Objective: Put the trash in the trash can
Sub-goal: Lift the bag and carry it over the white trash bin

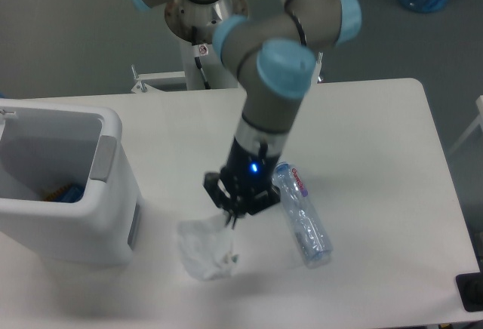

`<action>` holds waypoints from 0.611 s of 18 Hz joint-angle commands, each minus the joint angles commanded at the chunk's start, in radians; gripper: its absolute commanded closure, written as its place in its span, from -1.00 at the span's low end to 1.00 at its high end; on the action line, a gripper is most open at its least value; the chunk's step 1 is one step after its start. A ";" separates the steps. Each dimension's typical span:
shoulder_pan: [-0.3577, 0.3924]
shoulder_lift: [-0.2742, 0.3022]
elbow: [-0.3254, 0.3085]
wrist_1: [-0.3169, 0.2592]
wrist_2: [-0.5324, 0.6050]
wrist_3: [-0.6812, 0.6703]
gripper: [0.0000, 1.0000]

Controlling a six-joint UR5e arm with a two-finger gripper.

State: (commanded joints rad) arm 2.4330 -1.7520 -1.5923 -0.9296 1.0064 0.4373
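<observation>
A crumpled clear plastic wrapper (pixel 202 249), one piece of the trash, hangs lifted well above the table near its front edge, its shadow beneath it. My gripper (pixel 230 218) is shut on the wrapper's upper right corner. The other piece, a crushed clear bottle (pixel 302 213) with a blue cap and a purple-red label, lies on the table just right of the gripper. The trash can (pixel 113 193), a large white bin with a grey side panel, stands at the left, a short way from the wrapper.
Something blue and orange (pixel 64 192) lies at the bottom of the bin. The arm's base and mounting bracket (pixel 162 78) stand behind the table's far edge. A black object (pixel 472 291) sits at the table's front right corner.
</observation>
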 joint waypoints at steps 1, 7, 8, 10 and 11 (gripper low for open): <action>-0.021 0.011 0.000 0.000 -0.006 -0.006 1.00; -0.121 0.083 0.003 0.003 -0.080 -0.028 1.00; -0.138 0.085 0.003 0.002 -0.097 -0.034 1.00; -0.166 0.110 -0.017 0.000 -0.097 -0.061 1.00; -0.182 0.120 -0.038 0.000 -0.094 -0.074 1.00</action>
State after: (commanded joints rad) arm 2.2505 -1.6322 -1.6304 -0.9296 0.9127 0.3637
